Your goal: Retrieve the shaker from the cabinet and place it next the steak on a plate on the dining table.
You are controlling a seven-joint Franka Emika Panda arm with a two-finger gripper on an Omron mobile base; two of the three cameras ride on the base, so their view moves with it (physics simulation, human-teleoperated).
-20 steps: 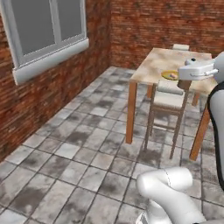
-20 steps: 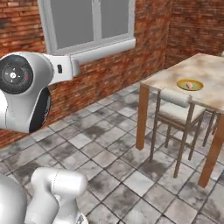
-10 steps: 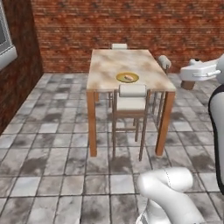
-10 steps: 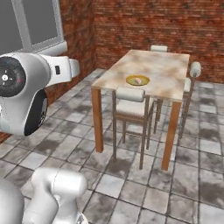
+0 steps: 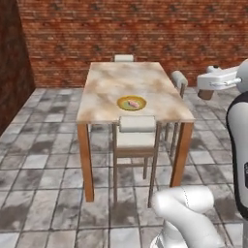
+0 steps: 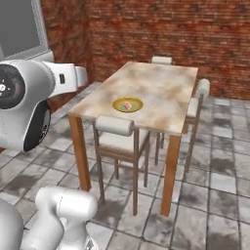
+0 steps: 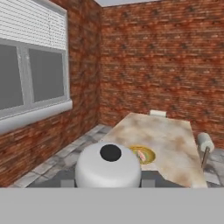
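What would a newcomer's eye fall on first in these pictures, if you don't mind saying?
Most likely the dining table with its marbled beige top, standing in front of the red brick wall. Near its front edge lies the plate, yellow-rimmed, with the pinkish steak on it, and a pale-cushioned chair is tucked in just below. In the hand view, a grey-framed window fills the left wall.
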